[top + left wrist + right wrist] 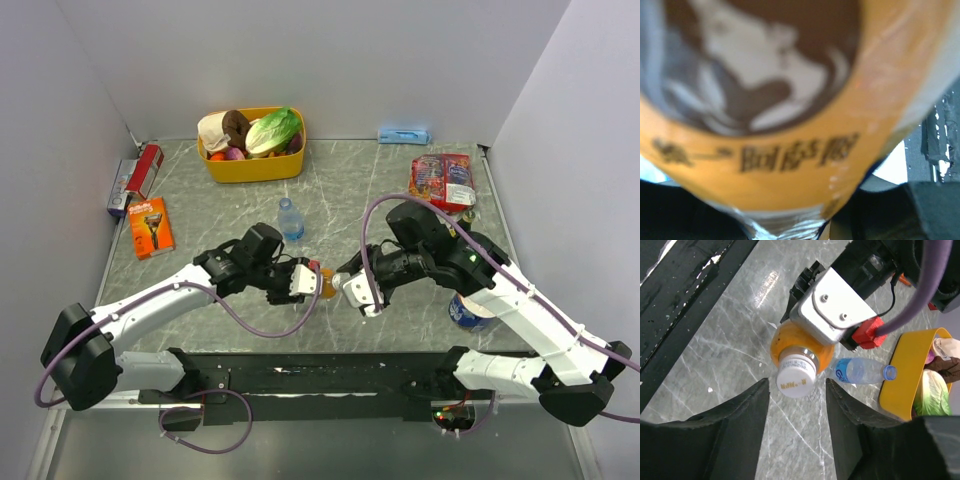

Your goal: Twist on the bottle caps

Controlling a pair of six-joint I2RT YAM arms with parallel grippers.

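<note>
My left gripper (303,283) is shut on the orange bottle (325,283), holding it tilted over the table's middle. Its dark-and-orange label (790,150) fills the left wrist view and hides the fingers. A white cap (796,378) sits on that bottle's neck. My right gripper (797,383) is open, with one fingertip on each side of the white cap and a small gap on both sides. The clear water bottle (290,220) with a blue label stands behind, a blue cap (889,372) on its top.
A yellow basket (252,168) of toy food stands at the back. An orange razor pack (152,226) and a red-and-blue box (135,178) lie at the left. A snack bag (442,180) lies at the right, and a blue-and-white can (466,312) by the right arm.
</note>
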